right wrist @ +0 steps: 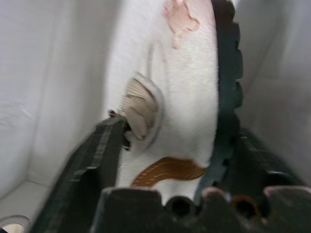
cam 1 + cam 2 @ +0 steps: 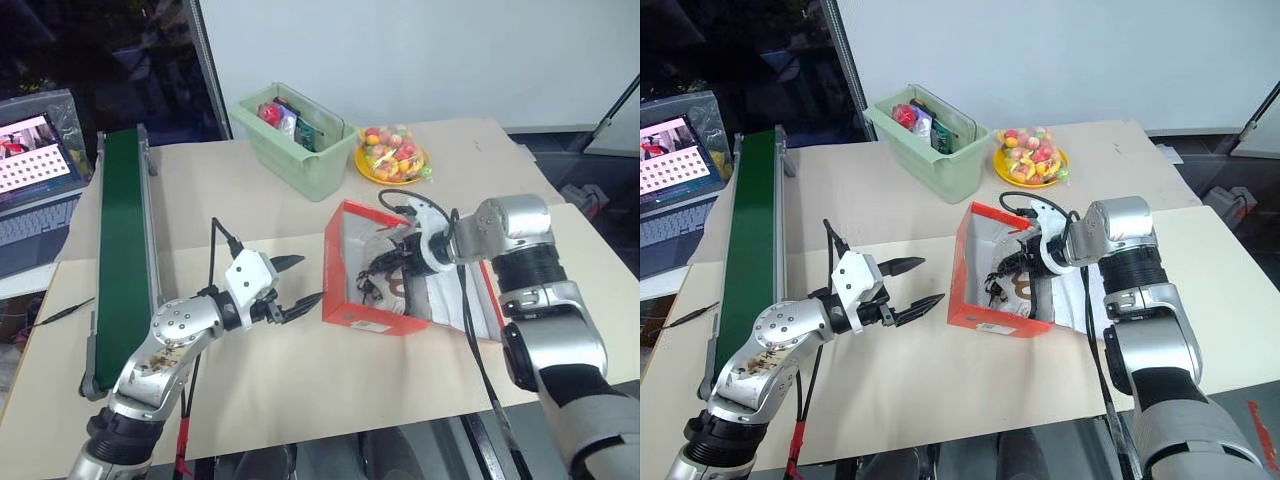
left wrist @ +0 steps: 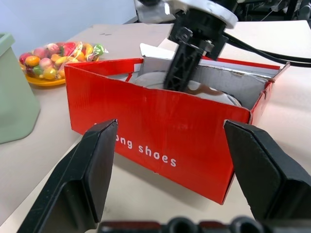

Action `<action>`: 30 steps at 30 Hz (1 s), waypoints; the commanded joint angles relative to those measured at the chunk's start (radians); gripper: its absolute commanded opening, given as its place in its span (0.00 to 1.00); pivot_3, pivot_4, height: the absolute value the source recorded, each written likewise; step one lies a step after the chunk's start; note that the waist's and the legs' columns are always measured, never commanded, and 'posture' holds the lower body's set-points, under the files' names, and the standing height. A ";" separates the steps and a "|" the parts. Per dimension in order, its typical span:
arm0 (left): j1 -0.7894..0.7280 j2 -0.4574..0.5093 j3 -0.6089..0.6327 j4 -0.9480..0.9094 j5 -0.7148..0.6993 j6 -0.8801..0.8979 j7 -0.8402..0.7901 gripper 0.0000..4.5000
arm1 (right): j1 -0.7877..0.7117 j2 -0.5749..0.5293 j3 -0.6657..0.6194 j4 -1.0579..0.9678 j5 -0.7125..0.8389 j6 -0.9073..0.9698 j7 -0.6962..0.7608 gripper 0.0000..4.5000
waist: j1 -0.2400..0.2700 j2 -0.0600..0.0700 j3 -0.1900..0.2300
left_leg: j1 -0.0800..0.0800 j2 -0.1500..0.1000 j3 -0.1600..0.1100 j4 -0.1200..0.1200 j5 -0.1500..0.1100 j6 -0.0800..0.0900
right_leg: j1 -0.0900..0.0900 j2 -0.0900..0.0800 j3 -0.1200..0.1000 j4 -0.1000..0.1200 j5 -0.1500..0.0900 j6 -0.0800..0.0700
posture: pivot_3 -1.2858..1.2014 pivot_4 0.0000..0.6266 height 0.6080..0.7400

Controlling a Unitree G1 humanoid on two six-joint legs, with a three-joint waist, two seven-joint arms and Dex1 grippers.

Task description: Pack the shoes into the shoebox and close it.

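Beige table (image 2: 250,390) against white wall (image 2: 420,50); green conveyor (image 2: 122,250) along its left edge, laptop (image 2: 35,180) beyond; green bin (image 2: 300,160), fruit plate (image 2: 392,155) at back

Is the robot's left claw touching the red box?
Apart. In the left eye view, the left gripper hangs open with its lower fingertip seeming to meet the shoebox's edge; the left wrist view shows the box still beyond the fingers.

Silver-grey metal arm housings with rounded joint casings and black ribbed collars. White wrist brackets. Left end effector (image 2: 297,281): two black tapered fingers. Right end effector (image 2: 388,268): black ridged fingers. Black cables looped along both forearms. Scuffed, stained patches on left forearm shell.
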 commanded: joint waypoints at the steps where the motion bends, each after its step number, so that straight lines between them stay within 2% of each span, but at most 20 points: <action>1: -0.014 0.001 0.006 -0.025 0.006 -0.012 0.000 0.83 | -0.073 0.020 -0.035 -0.104 0.006 -0.007 0.003 0.98 | 0.000 0.000 0.000 | 0.000 0.000 0.000 0.000 0.000 0.000 | 0.000 0.000 0.000 0.000 0.000 0.000 | 0.52 0.24 1.00; 7: -0.030 -0.007 0.013 0.005 0.012 -0.018 0.011 0.83 | -0.116 0.055 -0.058 -0.289 0.015 0.020 -0.021 0.98 | 0.002 0.000 0.000 | -0.001 0.000 -0.002 0.000 0.000 0.000 | -0.002 0.000 0.000 0.001 0.000 0.000 | 0.52 0.24 1.00; 10: -0.034 -0.037 0.064 0.037 0.006 0.005 0.080 0.83 | -0.086 0.047 -0.044 -0.419 -0.016 -0.066 -0.040 0.98 | 0.007 0.000 0.000 | -0.001 0.000 -0.003 0.000 0.000 0.000 | -0.001 0.000 0.000 0.001 0.000 0.000 | 0.52 0.24 1.00; 12: -0.041 -0.066 0.116 0.078 0.033 0.007 0.170 0.83 | -0.046 0.069 -0.095 -0.520 0.000 -0.131 -0.051 0.98 | 0.007 0.000 0.000 | -0.001 0.000 -0.003 0.001 0.000 0.000 | -0.001 0.000 0.000 0.000 0.000 0.000 | 0.52 0.24 1.00; 14: -0.065 -0.117 0.195 0.122 0.094 0.015 0.341 0.83 | 0.072 0.025 -0.047 -0.704 -0.042 -0.340 -0.002 0.98 | 0.009 0.000 0.000 | -0.001 0.000 -0.004 0.000 0.000 0.000 | -0.001 0.000 0.000 0.000 0.000 0.000 | 0.52 0.24 1.00; 16: -0.080 -0.163 0.269 0.128 0.156 0.042 0.507 0.83 | 0.231 -0.036 0.035 -0.850 -0.152 -0.591 0.015 0.98 | 0.012 0.000 0.000 | -0.001 0.000 -0.004 0.000 0.000 0.000 | -0.001 0.000 -0.001 0.000 0.000 0.000 | 0.52 0.24 1.00; 18: -0.082 -0.193 0.318 0.117 0.207 0.067 0.622 0.83 | 0.365 -0.061 0.074 -0.927 -0.214 -0.743 0.020 0.98 | 0.018 -0.003 -0.002 | -0.001 0.000 -0.003 0.001 0.000 -0.001 | -0.001 0.000 -0.001 0.000 0.000 0.001 | 0.52 0.24 1.00; 24: -0.044 -0.223 0.436 0.103 0.273 0.133 0.787 0.83 | 0.635 -0.002 0.028 -0.930 -0.256 -0.919 -0.050 0.99 | 0.017 -0.003 -0.002 | 0.002 0.000 -0.001 0.001 0.001 -0.003 | 0.001 0.000 0.002 0.000 0.001 0.000 | 0.52 0.24 1.00; 27: -0.023 -0.221 0.485 0.139 0.261 0.145 0.807 0.99 | 0.687 0.058 -0.005 -0.917 -0.212 -0.986 -0.042 1.00 | 0.017 -0.003 -0.002 | 0.006 0.001 0.000 0.000 0.001 -0.003 | 0.003 0.001 0.002 0.000 0.002 0.000 | 0.52 0.24 1.00; 30: -0.017 -0.208 0.503 0.188 0.255 0.139 0.795 0.99 | 0.701 0.074 0.007 -0.896 -0.201 -1.037 0.011 1.00 | 0.020 -0.003 -0.002 | 0.007 0.003 0.000 0.000 0.001 -0.003 | 0.004 0.002 0.002 0.001 0.002 -0.001 | 0.52 0.24 1.00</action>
